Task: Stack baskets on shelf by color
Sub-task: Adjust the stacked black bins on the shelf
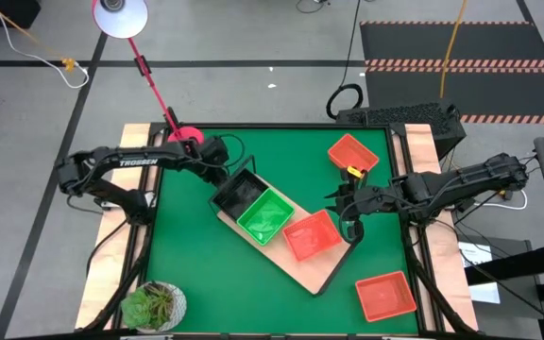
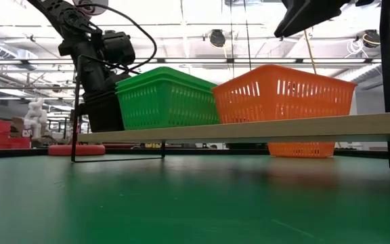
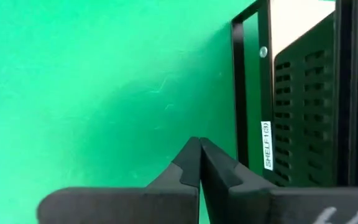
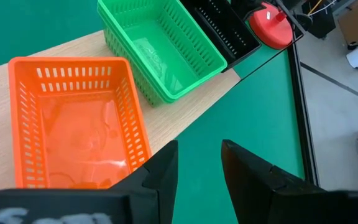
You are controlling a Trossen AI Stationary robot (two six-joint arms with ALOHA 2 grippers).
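Note:
The light-wood shelf lies slantwise on the green mat. On it sit a black basket, a green basket and a red-orange basket in a row, also seen in the low view as black, green and red-orange. Two more red-orange baskets rest on the mat, one far right and one near right. My left gripper is shut, over the mat beside the shelf's black-basket end. My right gripper is open, above the mat beside the shelved red-orange basket.
A red lamp base with its slanting stem stands at the mat's far-left edge, close behind my left arm. A potted plant sits at the near-left corner. The shelf's black wire end frame stands right beside my left fingers.

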